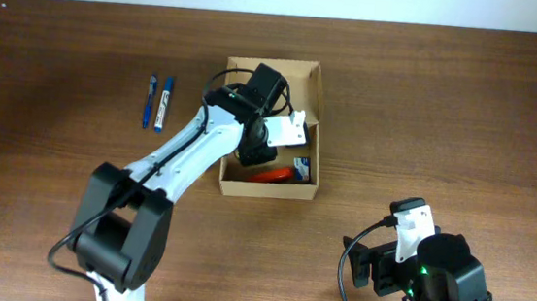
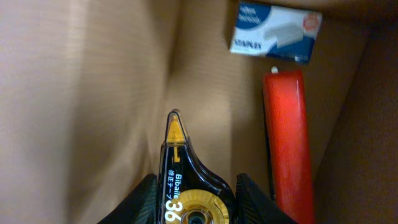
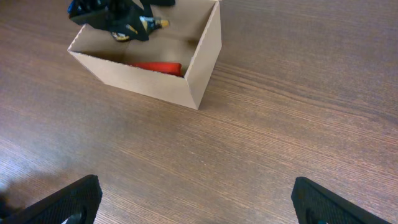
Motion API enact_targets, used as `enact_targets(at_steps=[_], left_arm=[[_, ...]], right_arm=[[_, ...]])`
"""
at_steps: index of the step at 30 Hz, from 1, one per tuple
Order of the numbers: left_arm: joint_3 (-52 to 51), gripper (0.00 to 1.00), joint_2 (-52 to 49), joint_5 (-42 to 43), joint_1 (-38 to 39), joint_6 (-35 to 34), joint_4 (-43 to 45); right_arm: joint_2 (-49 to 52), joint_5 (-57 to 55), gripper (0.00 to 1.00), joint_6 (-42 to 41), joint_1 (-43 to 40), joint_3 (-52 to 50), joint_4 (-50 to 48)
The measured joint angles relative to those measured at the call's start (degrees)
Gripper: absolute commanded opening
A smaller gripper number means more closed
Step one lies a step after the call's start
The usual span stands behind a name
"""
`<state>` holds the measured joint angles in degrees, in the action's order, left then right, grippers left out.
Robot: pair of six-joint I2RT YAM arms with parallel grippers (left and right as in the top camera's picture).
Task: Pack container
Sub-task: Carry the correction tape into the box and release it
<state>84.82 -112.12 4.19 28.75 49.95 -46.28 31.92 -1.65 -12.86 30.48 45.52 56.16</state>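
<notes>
The brown cardboard container stands open at the table's middle, and also shows in the right wrist view. My left gripper reaches down inside it, shut on a black and yellow correction tape dispenser. In the left wrist view the dispenser hangs just above the box floor. A red stapler and a box of staples lie inside the container; both also show overhead, stapler and staples. My right gripper is open and empty over bare wood at the front right.
Two blue pens lie side by side on the table left of the container. The wooden table spreads around the box.
</notes>
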Motion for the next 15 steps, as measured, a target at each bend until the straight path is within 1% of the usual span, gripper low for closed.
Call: enact_targets(at_steps=[2, 5, 6, 7, 9, 10, 11, 15], left_arm=[[0.0, 0.06, -2.21, 0.04, 0.0, 3.26, 0.0], [0.0, 0.12, -4.33, -0.07, 0.0, 5.77, 0.0], [0.0, 0.12, -4.63, -0.07, 0.0, 6.29, 0.0], [0.0, 0.2, -4.7, -0.07, 0.0, 6.64, 0.0], [0.0, 0.4, -4.7, -0.07, 0.0, 6.97, 0.0], [0.0, 0.55, -4.7, -0.07, 0.0, 7.23, 0.0], [0.0, 0.56, -4.7, -0.04, 0.0, 7.54, 0.0], [0.0, 0.56, -4.7, -0.07, 0.0, 7.52, 0.0]], right_arm=[[0.0, 0.0, 0.99, -0.02, 0.0, 0.0, 0.0], [0.0, 0.0, 0.99, -0.02, 0.0, 0.0, 0.0], [0.0, 0.0, 0.99, 0.0, 0.0, 0.0, 0.0], [0.0, 0.0, 0.99, -0.02, 0.0, 0.0, 0.0], [0.0, 0.0, 0.99, 0.0, 0.0, 0.0, 0.0], [0.0, 0.0, 0.99, 0.0, 0.0, 0.0, 0.0], [0.0, 0.0, 0.99, 0.0, 0.0, 0.0, 0.0], [0.0, 0.0, 0.99, 0.0, 0.0, 0.0, 0.0]])
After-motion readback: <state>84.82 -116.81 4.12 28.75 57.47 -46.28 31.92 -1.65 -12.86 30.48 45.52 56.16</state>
